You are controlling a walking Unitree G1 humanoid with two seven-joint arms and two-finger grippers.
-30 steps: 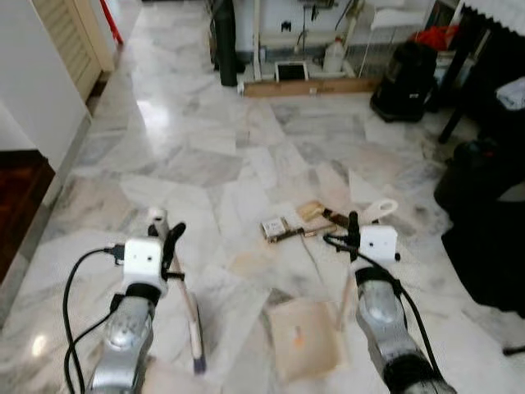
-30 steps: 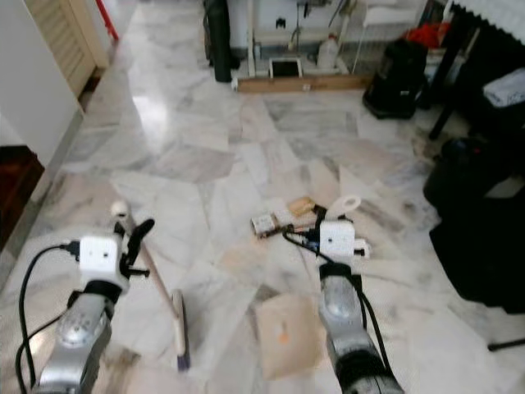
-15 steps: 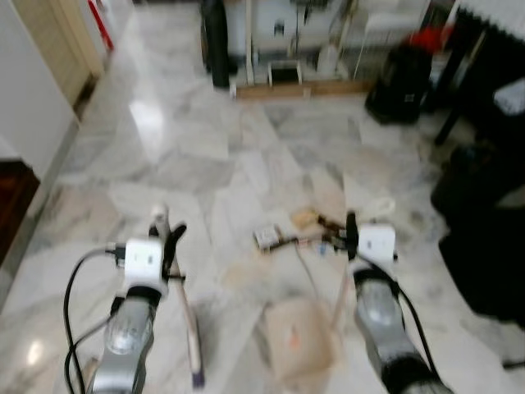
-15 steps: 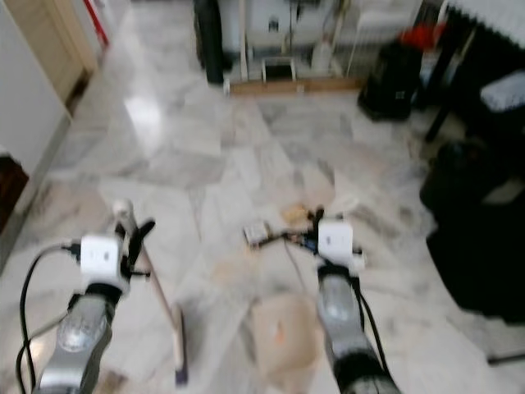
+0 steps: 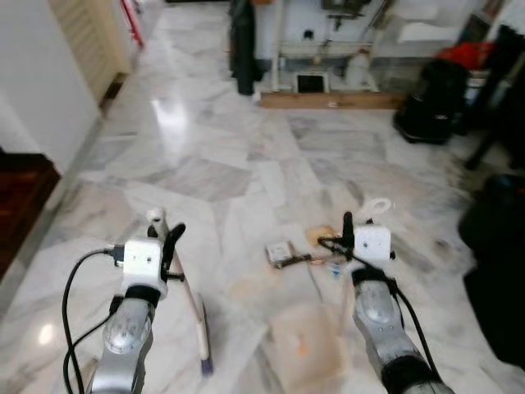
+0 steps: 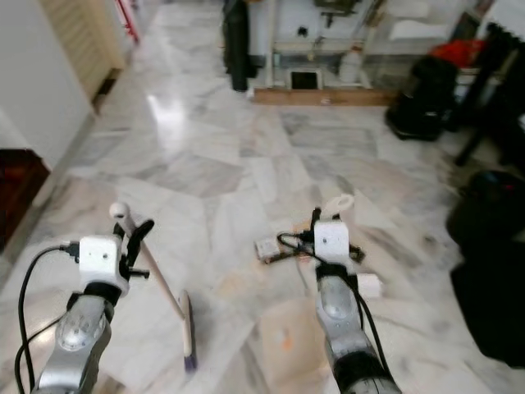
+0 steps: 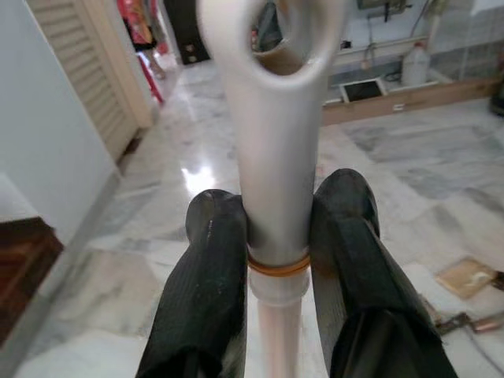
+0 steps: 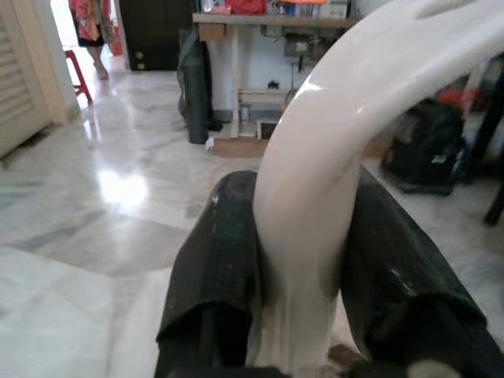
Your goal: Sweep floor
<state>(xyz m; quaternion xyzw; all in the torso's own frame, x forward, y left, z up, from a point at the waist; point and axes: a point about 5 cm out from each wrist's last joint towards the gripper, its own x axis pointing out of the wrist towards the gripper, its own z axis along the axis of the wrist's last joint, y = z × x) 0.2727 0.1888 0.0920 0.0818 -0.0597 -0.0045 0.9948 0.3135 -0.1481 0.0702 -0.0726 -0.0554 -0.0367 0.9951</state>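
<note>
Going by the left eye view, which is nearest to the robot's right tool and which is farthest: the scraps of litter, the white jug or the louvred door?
1. Scraps of litter, on the floor just left of the right tool.
2. White jug, far ahead by the wall.
3. Louvred door, far left.

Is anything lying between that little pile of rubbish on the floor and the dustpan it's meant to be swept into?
Nothing visible: bare marble floor separates the debris from the dustpan, which lies just nearer the robot.

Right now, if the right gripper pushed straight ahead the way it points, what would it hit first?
Probably nothing close. The right gripper, shut on the dustpan handle, points across open marble floor toward the far wall. First in line looks like the wooden board below the shelf there, though depth is unclear.
</note>
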